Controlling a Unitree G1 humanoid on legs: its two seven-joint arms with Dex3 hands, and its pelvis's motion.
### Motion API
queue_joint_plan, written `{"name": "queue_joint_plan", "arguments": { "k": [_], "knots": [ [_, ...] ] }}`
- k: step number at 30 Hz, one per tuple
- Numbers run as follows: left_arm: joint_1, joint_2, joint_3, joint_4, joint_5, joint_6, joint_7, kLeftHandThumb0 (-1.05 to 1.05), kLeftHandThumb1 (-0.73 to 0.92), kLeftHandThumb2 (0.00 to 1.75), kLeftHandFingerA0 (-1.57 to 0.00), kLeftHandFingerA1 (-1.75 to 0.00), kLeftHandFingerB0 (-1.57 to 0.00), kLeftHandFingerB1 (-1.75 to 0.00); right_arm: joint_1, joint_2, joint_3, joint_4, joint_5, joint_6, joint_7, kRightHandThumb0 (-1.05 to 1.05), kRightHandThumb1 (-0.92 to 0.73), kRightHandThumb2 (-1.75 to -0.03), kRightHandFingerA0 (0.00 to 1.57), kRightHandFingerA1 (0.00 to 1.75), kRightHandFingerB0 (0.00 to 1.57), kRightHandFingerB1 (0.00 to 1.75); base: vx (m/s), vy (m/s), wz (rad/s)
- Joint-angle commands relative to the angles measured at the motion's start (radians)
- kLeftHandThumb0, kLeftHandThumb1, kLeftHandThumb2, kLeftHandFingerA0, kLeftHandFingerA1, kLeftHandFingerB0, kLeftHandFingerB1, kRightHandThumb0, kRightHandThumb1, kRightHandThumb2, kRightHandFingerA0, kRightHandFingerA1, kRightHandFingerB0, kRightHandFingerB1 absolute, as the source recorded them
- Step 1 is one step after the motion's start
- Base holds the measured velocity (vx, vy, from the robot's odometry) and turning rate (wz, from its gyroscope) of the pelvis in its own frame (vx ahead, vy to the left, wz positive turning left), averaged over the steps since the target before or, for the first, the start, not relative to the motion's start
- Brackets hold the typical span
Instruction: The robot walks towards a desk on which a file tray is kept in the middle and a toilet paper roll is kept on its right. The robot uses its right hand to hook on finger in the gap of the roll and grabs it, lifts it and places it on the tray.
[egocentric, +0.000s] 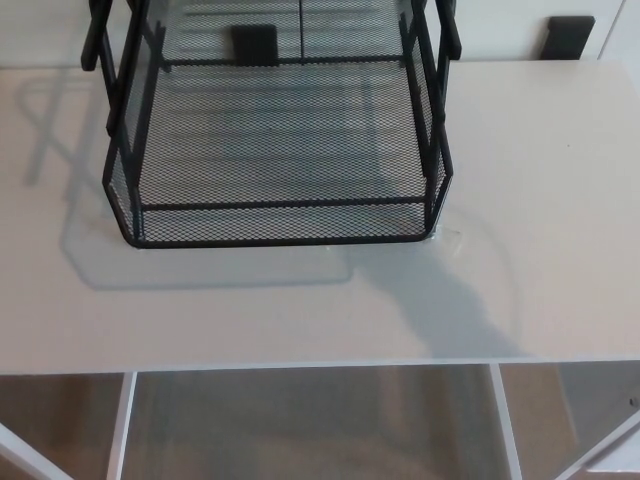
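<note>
On the white bench (300, 300), the black wire-mesh file tray (280, 215) stood at centre, its lower shelf bare, with no toilet paper roll anywhere in the head view. The roll's whereabouts could not be told from this picture. Neither robot hand showed in the frame, so the state of their fingers could not be judged. The tray's front rim faced the camera, its side posts rising past the picture's top edge, where an upper mesh tier was partly visible. A broad grey shadow (440, 300) lay across the bench surface, running from the tray's right front corner toward the bench's near edge. A fainter shadow of the tray's frame fell on the bench to the left. Two dark rectangular objects (254, 44) sat beyond the bench's far edge, one seen through the mesh, the other near the top right corner. Below the bench's front edge, white frame members and a pale floor (310, 420) showed.
</note>
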Motion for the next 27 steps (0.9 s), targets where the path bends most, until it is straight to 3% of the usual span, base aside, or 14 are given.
{"name": "queue_joint_plan", "arguments": {
  "k": [1,2,3,4,7,16,17,19,21,22,23,25,26,27],
  "knots": [
    [0.004,0.019,-0.004,-0.005,0.0,-0.036,-0.003,-0.57,0.66,1.05,-0.4,-0.65,-0.21,-0.53,-0.146,0.105,0.086,0.004,0.036,0.091,0.142,-0.24,-0.7,-0.68,0.95,1.4,0.92,0.66,0.0,0.0,0.0],
    [0.003,0.017,0.002,-0.006,-0.008,-0.033,-0.003,-0.62,0.83,0.65,-0.41,-0.58,-0.31,-0.45,-0.166,0.122,0.109,0.012,0.024,0.095,0.154,-0.25,-0.69,-0.66,0.91,1.43,0.91,0.66,0.0,0.0,0.0],
    [-0.001,0.016,0.003,-0.005,-0.009,-0.022,0.004,-0.61,0.82,0.65,-0.42,-0.58,-0.32,-0.44,-0.18,0.134,0.125,0.015,0.016,0.11,0.17,-0.25,-0.7,-0.64,0.9,1.39,0.9,0.64,0.0,0.0,0.0],
    [0.0,0.016,0.008,-0.005,-0.015,-0.022,-0.006,-0.56,0.67,1.05,-0.39,-0.65,-0.22,-0.53,-0.202,0.158,0.153,0.026,-0.001,0.125,0.182,-0.24,-0.68,-0.61,0.87,1.08,0.92,0.61,0.0,0.0,0.0],
    [-0.004,0.008,0.018,0.003,-0.024,-0.024,-0.013,-0.57,0.67,1.04,-0.37,-0.64,-0.19,-0.52,-0.252,0.205,0.215,0.076,0.001,0.145,0.254,-0.23,-0.72,-0.66,0.76,1.54,0.84,0.67,0.0,0.0,0.0],
    [-0.001,-0.003,0.024,0.002,-0.025,-0.035,-0.016,-0.55,0.67,1.04,-0.37,-0.64,-0.18,-0.52,-0.381,0.306,0.373,0.313,0.004,0.153,0.48,-0.25,-0.7,-0.6,0.81,1.14,0.87,0.65,0.0,0.0,0.0],
    [-0.009,-0.007,0.028,0.001,-0.03,-0.032,-0.017,-0.58,0.84,0.65,-0.37,-0.58,-0.27,-0.43,-0.39,0.314,0.389,0.333,-0.006,0.154,0.49,-0.26,-0.68,-0.6,0.81,1.14,0.88,0.63,0.0,0.0,0.0],
    [-0.018,-0.009,0.024,0.003,-0.022,-0.024,-0.003,-0.59,0.82,0.64,-0.41,-0.58,-0.29,-0.44,-0.369,0.329,0.41,0.341,-0.012,0.139,0.485,-0.27,-0.7,-0.62,0.8,1.13,0.91,0.6,0.0,0.0,0.0],
    [-0.018,-0.008,0.02,0.001,-0.018,-0.027,-0.01,-0.59,0.83,0.64,-0.39,-0.58,-0.28,-0.44,-0.359,0.339,0.419,0.341,-0.013,0.144,0.479,-0.26,-0.7,-0.61,0.79,1.18,0.89,0.63,0.0,0.0,0.0],
    [-0.018,-0.008,0.022,-0.002,-0.023,-0.022,-0.015,-0.57,0.66,1.03,-0.37,-0.65,-0.19,-0.52,-0.351,0.342,0.422,0.345,-0.007,0.131,0.478,-0.27,-0.68,-0.6,0.82,1.09,0.9,0.62,0.0,0.0,0.0],
    [-0.018,-0.008,0.024,-0.008,-0.026,-0.016,-0.02,-0.55,0.65,1.04,-0.39,-0.65,-0.2,-0.52,-0.333,0.35,0.427,0.348,0.0,0.111,0.475,-0.28,-0.66,-0.6,0.83,1.09,0.91,0.62,0.0,0.0,0.0],
    [-0.018,-0.007,0.032,-0.01,-0.033,-0.013,-0.03,-0.56,0.65,1.04,-0.38,-0.66,-0.19,-0.53,-0.3,0.362,0.445,0.35,-0.004,0.101,0.467,-0.23,-0.67,-0.66,0.87,1.09,0.92,0.68,0.0,0.0,0.0],
    [-0.02,-0.004,0.029,-0.012,-0.029,-0.008,-0.026,-0.6,0.83,0.66,-0.38,-0.59,-0.28,-0.44,-0.285,0.361,0.448,0.35,-0.006,0.085,0.453,-0.22,-0.67,-0.69,0.88,1.16,0.94,0.69,0.0,0.0,0.0],
    [-0.023,-0.005,0.032,-0.011,-0.029,-0.01,-0.024,-0.59,0.66,1.03,-0.37,-0.65,-0.2,-0.53,-0.271,0.361,0.45,0.354,-0.005,0.067,0.441,-0.23,-0.67,-0.7,0.88,1.17,0.92,0.71,0.0,0.0,0.0]
  ]
}}
